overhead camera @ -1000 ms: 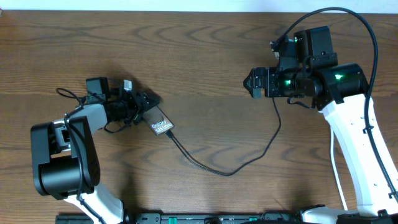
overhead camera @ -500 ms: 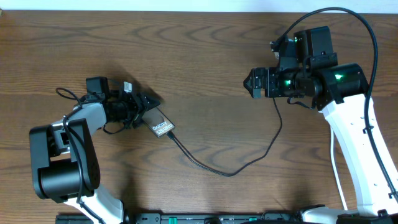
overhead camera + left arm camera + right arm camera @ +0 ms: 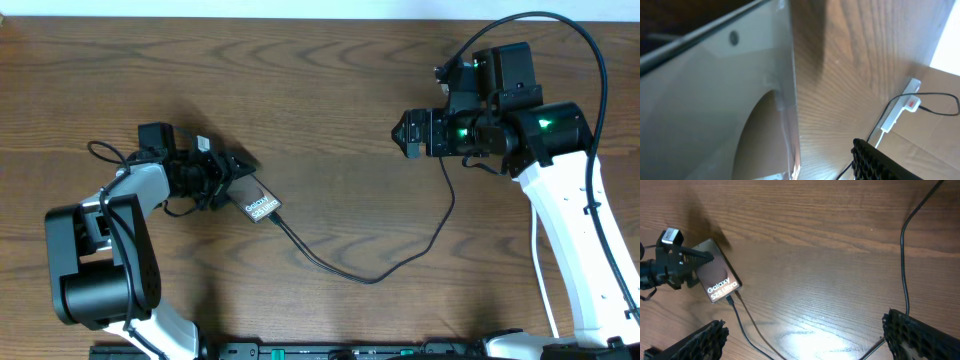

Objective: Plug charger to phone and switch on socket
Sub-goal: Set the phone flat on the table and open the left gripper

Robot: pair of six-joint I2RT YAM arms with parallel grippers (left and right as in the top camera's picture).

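Left of centre on the table [image 3: 330,80], the slim, likely slippery phone [image 3: 258,203] is tilted up at the tips of the left gripper [image 3: 236,172], grip unclear, best pinched across its long edges, while the right gripper [image 3: 404,134] gapes empty.

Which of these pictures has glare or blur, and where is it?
Right wrist view: a bright glare patch on the table, while the phone lettering is sharp. Left wrist view: everything close to the lens is blurred; the socket beyond is clearer. Overhead view: even light, no glare.
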